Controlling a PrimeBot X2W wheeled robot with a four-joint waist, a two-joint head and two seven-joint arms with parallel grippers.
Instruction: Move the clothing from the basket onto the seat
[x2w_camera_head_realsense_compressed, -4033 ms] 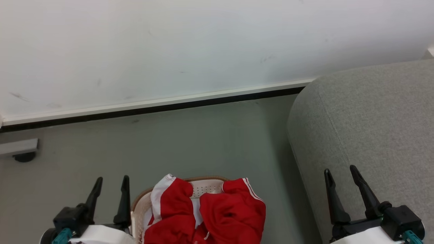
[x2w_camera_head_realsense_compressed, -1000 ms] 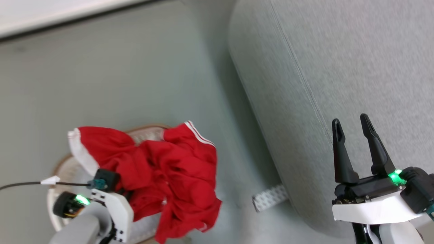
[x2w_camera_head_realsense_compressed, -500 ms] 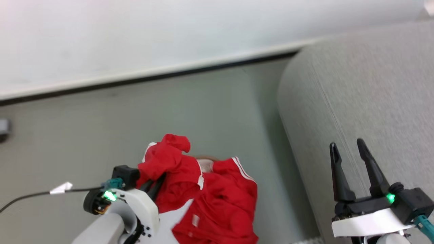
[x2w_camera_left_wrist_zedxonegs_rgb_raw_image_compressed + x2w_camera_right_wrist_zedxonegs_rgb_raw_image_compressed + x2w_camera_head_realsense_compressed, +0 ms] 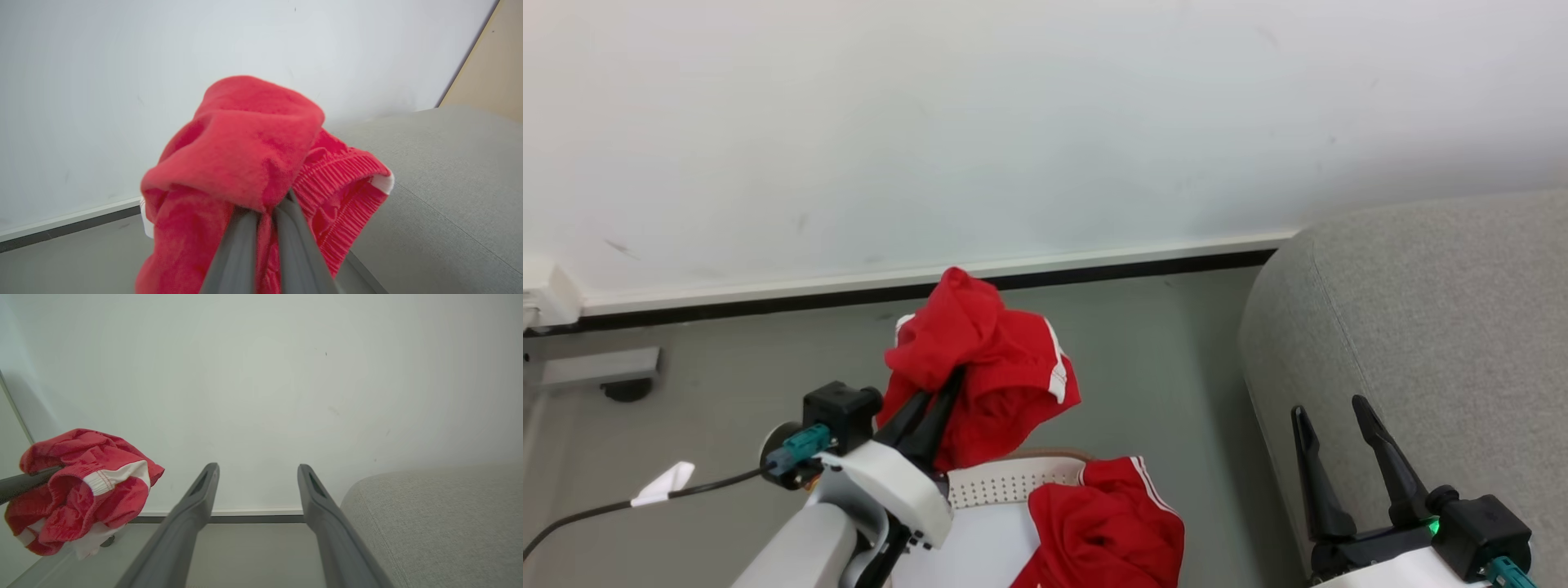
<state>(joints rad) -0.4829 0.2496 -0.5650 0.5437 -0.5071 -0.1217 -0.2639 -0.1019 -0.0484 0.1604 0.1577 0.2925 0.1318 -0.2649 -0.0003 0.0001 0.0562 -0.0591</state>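
My left gripper (image 4: 947, 384) is shut on a bunched red garment with white trim (image 4: 988, 359), held in the air above the basket (image 4: 1013, 482). The left wrist view has the red garment (image 4: 245, 159) draped over my closed fingers (image 4: 237, 249). A second red garment with white stripes (image 4: 1107, 523) hangs over the basket's right side. At the right stands the grey seat (image 4: 1437, 327), also the seat (image 4: 441, 192) and the seat (image 4: 441, 522). My right gripper (image 4: 1327, 416) is open and empty beside the seat's front. From the right wrist, the lifted garment (image 4: 81, 486) hangs at the left.
A white wall with a white skirting and dark gap (image 4: 931, 282) runs behind the grey floor (image 4: 727, 384). A grey bracket with a dark foot (image 4: 600, 371) sits at the far left. A black cable with a white tag (image 4: 662, 482) trails from my left wrist.
The head camera has tilted and turned. My left gripper has lifted one red garment up out of the basket; the other garment stays draped on it. The right gripper stays open.
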